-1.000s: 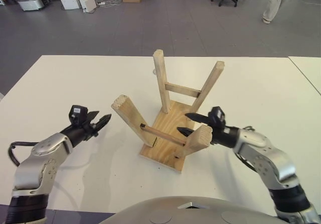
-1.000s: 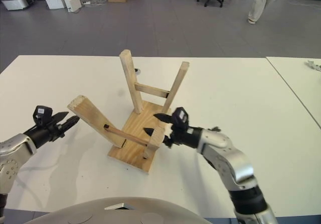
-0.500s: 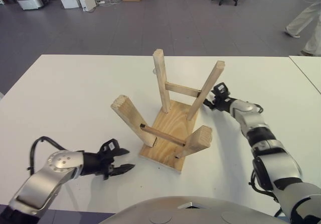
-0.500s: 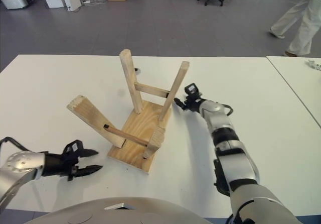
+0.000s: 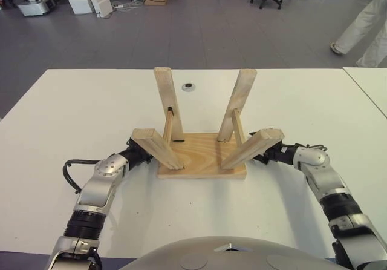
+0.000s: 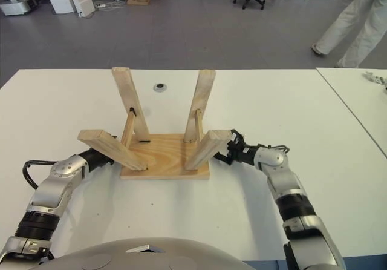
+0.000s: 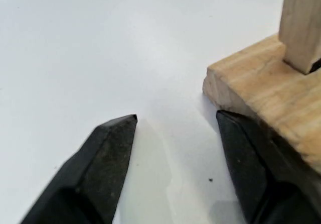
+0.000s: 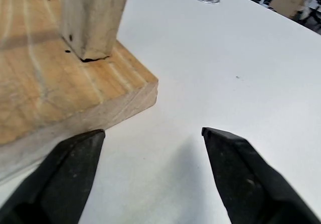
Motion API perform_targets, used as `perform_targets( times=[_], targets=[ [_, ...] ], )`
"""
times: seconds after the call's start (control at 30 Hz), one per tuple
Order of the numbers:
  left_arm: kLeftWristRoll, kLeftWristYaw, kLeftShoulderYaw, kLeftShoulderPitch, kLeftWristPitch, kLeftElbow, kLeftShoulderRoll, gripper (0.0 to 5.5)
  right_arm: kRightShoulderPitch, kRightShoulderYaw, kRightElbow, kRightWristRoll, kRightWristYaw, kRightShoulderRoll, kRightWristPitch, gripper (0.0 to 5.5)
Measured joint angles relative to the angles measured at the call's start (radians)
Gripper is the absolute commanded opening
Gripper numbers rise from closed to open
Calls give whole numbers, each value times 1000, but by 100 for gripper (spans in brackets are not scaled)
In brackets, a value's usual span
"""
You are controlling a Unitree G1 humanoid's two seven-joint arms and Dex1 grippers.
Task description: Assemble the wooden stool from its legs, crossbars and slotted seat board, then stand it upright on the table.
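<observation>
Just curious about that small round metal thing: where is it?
In the left eye view, the round metal disc lies on the table just beyond the upturned stool, between its far legs.

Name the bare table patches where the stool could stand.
Bare: the table far left of the left gripper, far right of the right gripper, and between seat board and near edge. Crowded: both seat board ends.

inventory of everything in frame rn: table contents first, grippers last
table: 1, white, under everything.
seat board: 1, pale wood, flat on the table.
legs: 4, pale wood, sticking up from the seat board, splayed.
crossbars: 2, pale wood, one joining each side's leg pair.
grommet: 1, grey, in the table behind the legs.
left gripper: 1, black, open, at the board's left end.
right gripper: 1, black, open, at the board's right end.
</observation>
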Motion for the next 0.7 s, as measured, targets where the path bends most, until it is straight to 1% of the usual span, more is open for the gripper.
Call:
perform_targets(
  times=[0.1, 0.17, 0.23, 0.3, 0.4, 0.47, 0.53, 0.63, 0.7],
  targets=[
    [-8, -24, 69, 111, 5, -93, 57, 291, 88, -60, -148, -42, -135, -19, 126, 363],
    [-8, -48, 104, 209, 20, -177, 105, 291, 191, -83, -293, -51, -169, -42, 207, 363],
    [-9, -86, 111, 307, 38, -275, 143, 291, 312, -80, -467, -30, -169, -46, 292, 363],
    [-6, -113, 88, 352, 57, -341, 172, 291, 386, -81, -579, -11, -167, -49, 371, 363],
    [-10, -137, 57, 360, 65, -372, 174, 291, 414, -76, -668, 8, -191, -40, 480, 363],
    [-8, -136, 32, 329, 87, -369, 167, 291, 420, -39, -707, 12, -199, -22, 517, 363],
    [-11, -135, 13, 316, 131, -402, 160, 291, 419, -30, -736, 19, -211, -5, 565, 363],
    [-13, -136, 11, 312, 188, -443, 163, 291, 416, -81, -778, 103, -214, 24, 679, 363],
    [-48, -136, 16, 312, 259, -488, 169, 291, 392, -140, -812, 170, -229, 53, 768, 363]
  ],
)
